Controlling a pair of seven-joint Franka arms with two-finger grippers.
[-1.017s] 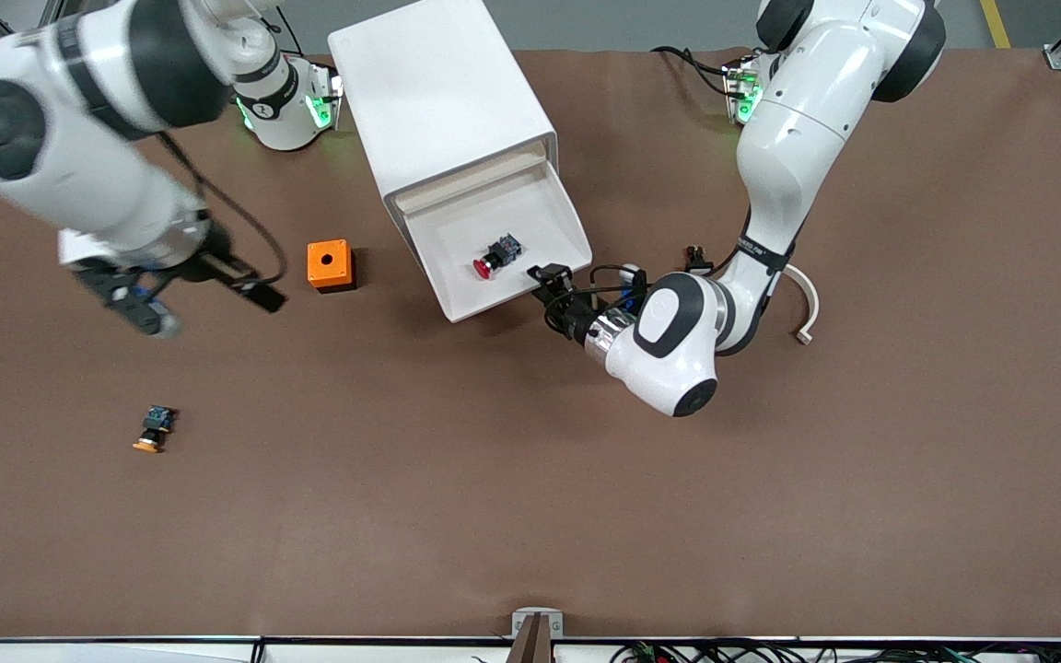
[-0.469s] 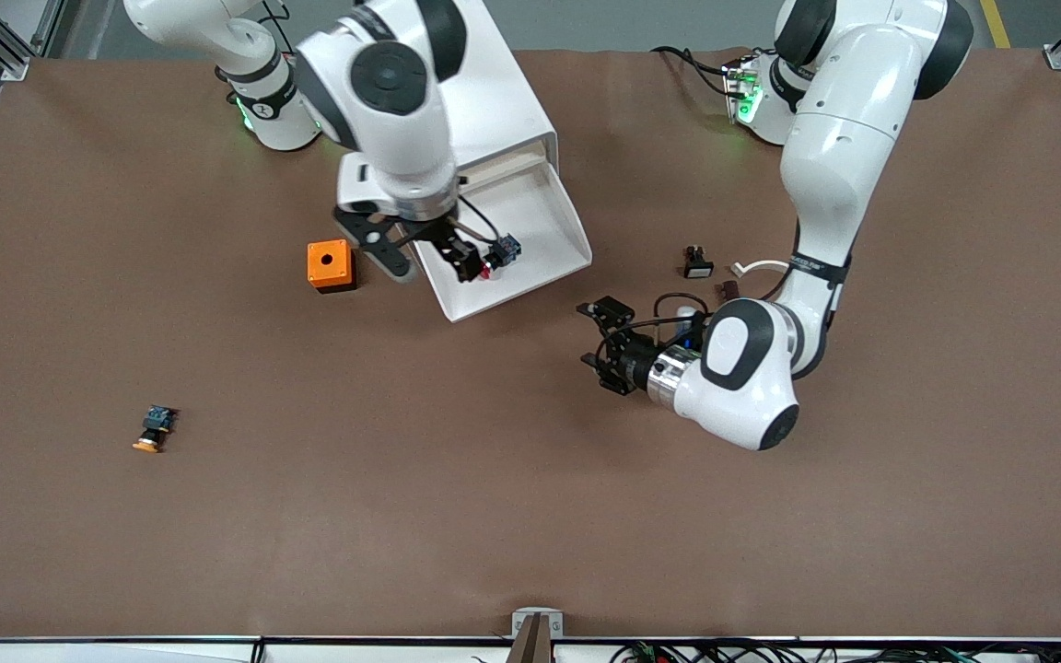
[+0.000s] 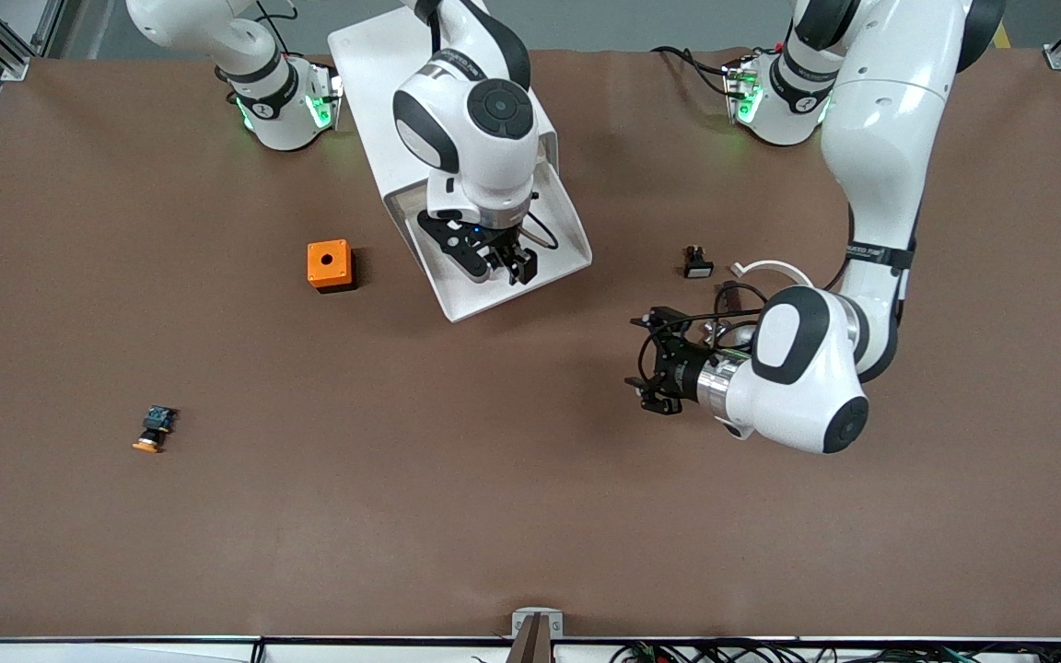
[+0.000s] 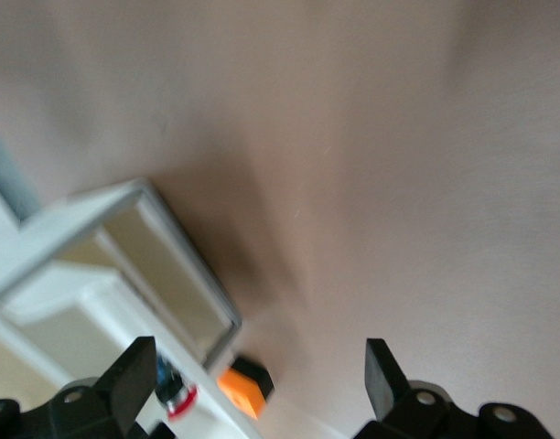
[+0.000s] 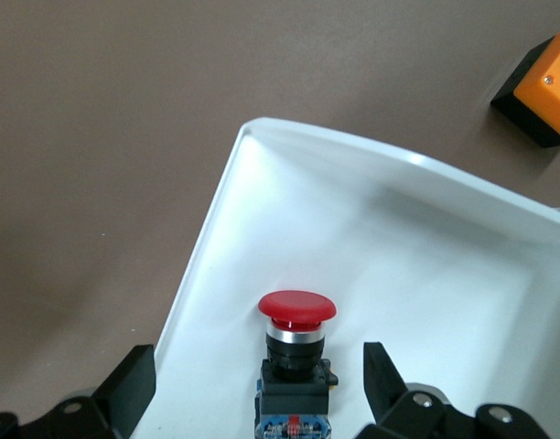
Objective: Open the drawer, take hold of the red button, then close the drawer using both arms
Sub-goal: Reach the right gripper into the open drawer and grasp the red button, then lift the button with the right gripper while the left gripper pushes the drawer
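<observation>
Button (image 5: 296,361) in open drawer (image 3: 556,241), right claw (image 3: 496,261) now overhead, spread; left claw (image 3: 655,360) withdrawn, spread.

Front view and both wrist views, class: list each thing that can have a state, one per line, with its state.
White plastic drawer: pulled open.
Red-capped pushbutton: lying in the drawer, not gripped.
Right gripper: open, over the button.
Left gripper: open, empty, over bare table.
Orange-capped pushbutton: lying on the table.

Bright even overhead light, soft shadows; left wrist view motion-blurred
</observation>
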